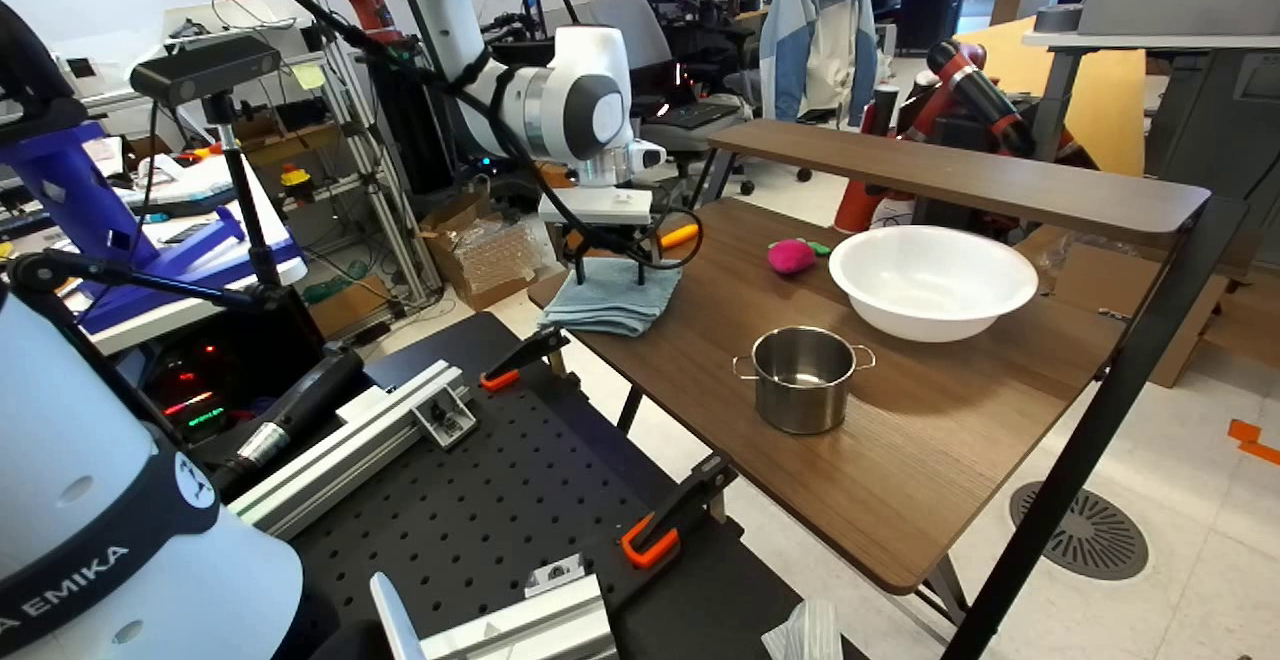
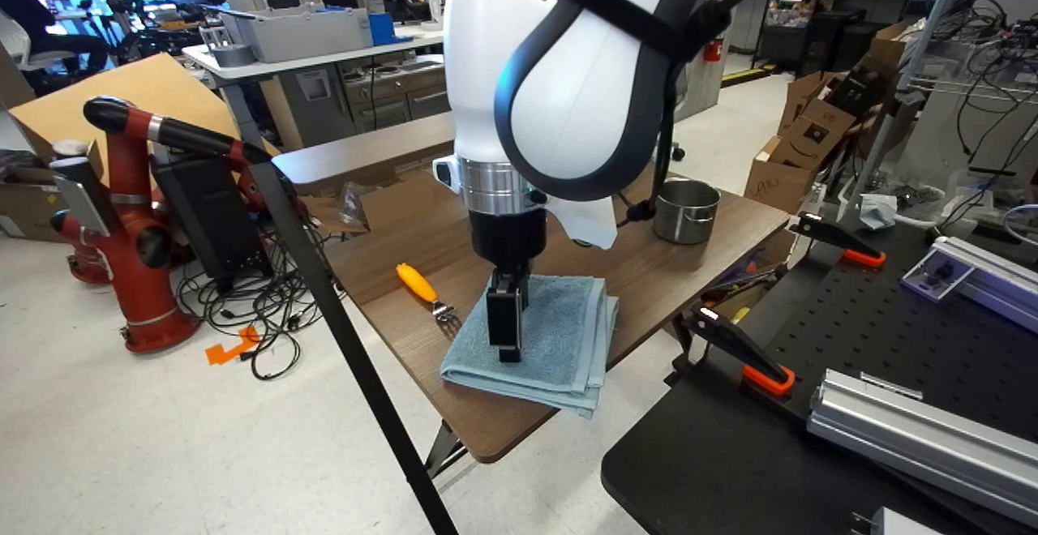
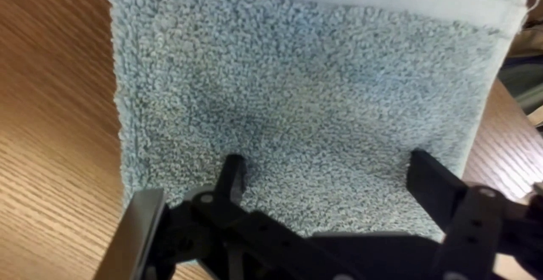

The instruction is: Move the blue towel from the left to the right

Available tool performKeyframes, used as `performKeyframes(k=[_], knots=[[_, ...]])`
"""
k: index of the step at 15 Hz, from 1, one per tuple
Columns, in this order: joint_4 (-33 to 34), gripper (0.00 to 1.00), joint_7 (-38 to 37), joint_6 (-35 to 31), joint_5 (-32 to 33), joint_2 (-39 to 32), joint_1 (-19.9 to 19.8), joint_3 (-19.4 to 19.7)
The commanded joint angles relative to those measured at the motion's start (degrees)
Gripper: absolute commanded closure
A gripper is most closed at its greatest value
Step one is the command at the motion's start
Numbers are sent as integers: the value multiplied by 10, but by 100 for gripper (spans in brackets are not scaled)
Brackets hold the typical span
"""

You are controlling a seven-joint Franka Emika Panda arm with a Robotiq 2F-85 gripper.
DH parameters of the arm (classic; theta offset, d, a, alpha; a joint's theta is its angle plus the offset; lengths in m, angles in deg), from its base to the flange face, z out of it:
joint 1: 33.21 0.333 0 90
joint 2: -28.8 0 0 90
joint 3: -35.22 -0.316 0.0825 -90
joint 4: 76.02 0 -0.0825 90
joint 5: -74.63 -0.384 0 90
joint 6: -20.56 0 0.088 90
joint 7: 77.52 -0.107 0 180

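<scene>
The blue towel [image 1: 605, 312] is a folded, pale grey-blue square lying flat at one end of the brown table [image 1: 690, 360]. It shows in an exterior view [image 2: 564, 332] near the table's rounded corner and fills most of the wrist view [image 3: 297, 80]. My gripper [image 1: 610, 275] points straight down over the towel. In the wrist view the gripper [image 3: 326, 159] has its two black fingers wide apart, with flat towel between them. The fingertips are at or just touching the towel's top; exact contact is hard to tell. No cloth is bunched between them.
A fork with an orange handle [image 2: 416, 282] lies beside the towel. A metal pot [image 1: 803, 380], a white bowl [image 1: 930, 285] and a pink toy [image 1: 792, 257] stand on the table. A raised shelf [image 1: 960, 175] runs along one side. Black clamps [image 1: 665, 520] sit on the robot's bench.
</scene>
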Motion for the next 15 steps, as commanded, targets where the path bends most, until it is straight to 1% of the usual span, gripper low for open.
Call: performKeyframes(k=[1, 9, 15], knots=[[23, 0, 20, 20, -15, -18, -20, -8], [6, 0, 40, 7, -21, -16, -67, -5], [-2, 0, 64, 3, -41, -12, -119, -8]])
